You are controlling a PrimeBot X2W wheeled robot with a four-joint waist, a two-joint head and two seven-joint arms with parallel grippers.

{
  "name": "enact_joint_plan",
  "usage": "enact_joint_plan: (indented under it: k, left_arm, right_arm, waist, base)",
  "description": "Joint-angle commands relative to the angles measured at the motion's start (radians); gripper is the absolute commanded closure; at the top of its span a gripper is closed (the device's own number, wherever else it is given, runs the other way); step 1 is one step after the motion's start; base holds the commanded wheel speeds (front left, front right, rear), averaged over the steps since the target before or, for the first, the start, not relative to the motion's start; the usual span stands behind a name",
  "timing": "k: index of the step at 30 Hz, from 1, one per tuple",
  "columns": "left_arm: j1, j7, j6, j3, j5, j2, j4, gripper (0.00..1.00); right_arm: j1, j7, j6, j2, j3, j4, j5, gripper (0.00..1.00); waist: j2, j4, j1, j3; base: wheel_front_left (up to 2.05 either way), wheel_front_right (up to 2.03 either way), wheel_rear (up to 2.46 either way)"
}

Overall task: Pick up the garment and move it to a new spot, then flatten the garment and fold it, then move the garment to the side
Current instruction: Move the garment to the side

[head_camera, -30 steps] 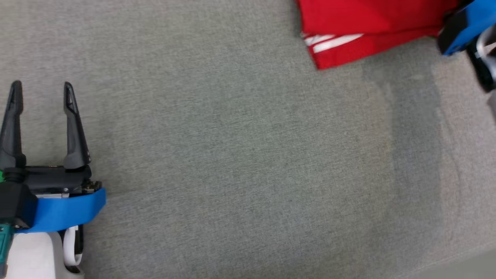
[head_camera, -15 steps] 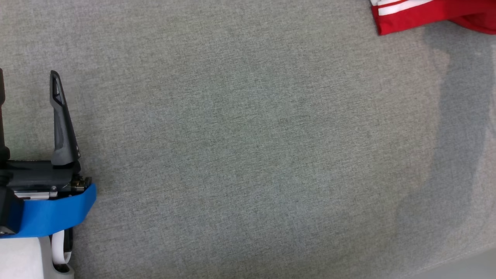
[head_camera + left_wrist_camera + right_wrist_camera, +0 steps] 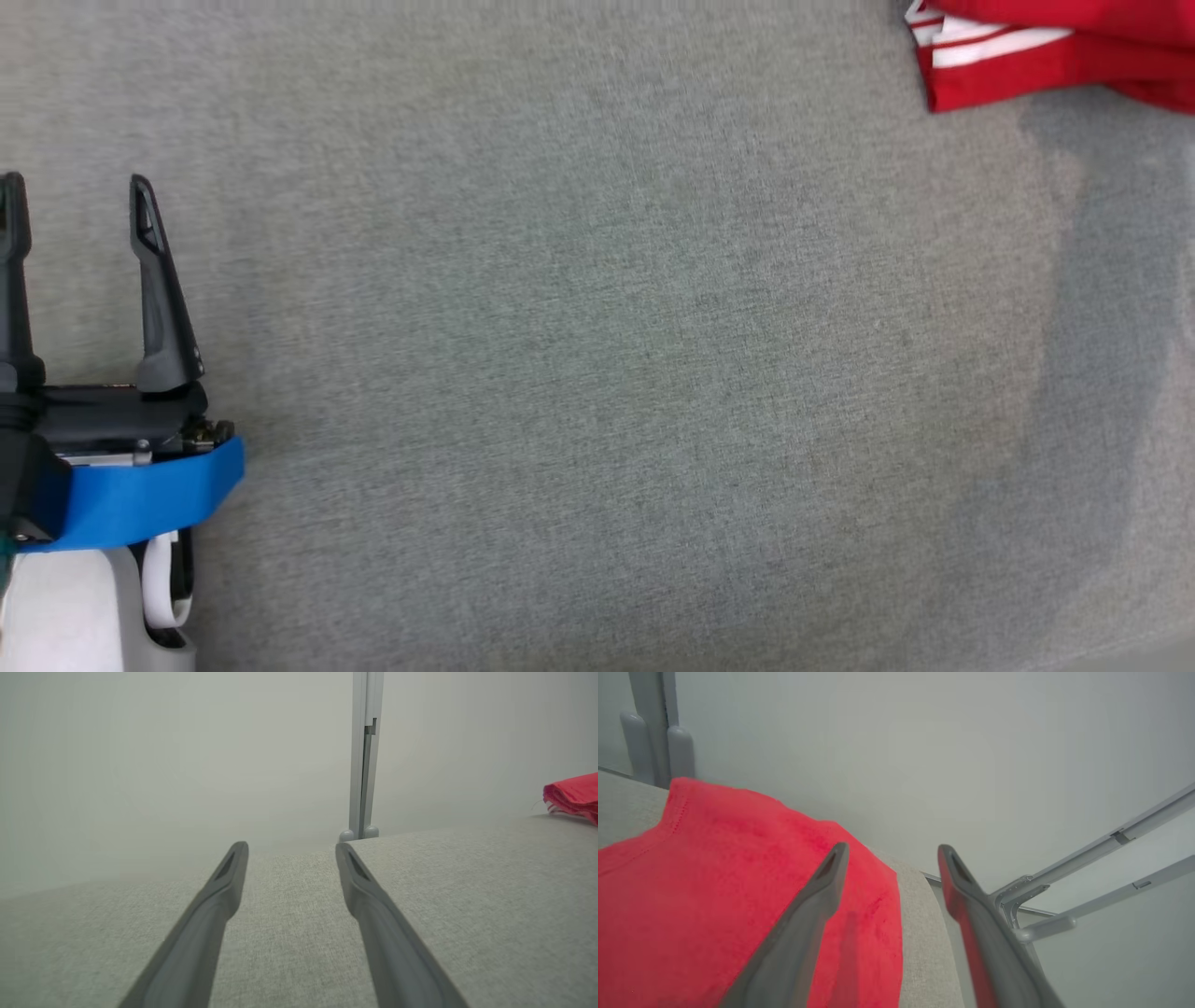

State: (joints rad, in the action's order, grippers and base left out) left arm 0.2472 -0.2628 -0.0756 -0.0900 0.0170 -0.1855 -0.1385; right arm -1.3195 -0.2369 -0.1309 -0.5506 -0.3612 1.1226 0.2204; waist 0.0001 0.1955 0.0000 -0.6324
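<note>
Head view: the left jaws stand wide and empty at the lower left over the grey counter (image 3: 597, 373). The folded red garment (image 3: 1055, 56) lies at the top right corner.

Left wrist view: the jaws are wide, and the garment (image 3: 572, 795) is far to the right.

Right wrist view: the right jaws are wide and hold nothing, above the garment (image 3: 714, 896) near the counter's edge.

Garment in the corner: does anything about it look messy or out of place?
Slightly. The red garment lies folded at the far right of the grey surface, its layers not quite lined up: a white-striped edge pokes out. It sits near the surface's edge.
</note>
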Motion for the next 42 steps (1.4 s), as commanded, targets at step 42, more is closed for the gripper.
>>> enact_joint_plan:
  k: [42]
  left_arm:
    - [-0.289,-0.002,-0.029,-0.046,0.065,0.125,0.295,0.0]
  right_arm:
    - [1.144,-0.028,0.0,0.447,0.28,-0.753,-0.012,0.0]
  waist:
    - [-0.0001,-0.174,0.0,0.528]
  base:
    - [0.0,0.0,0.0]
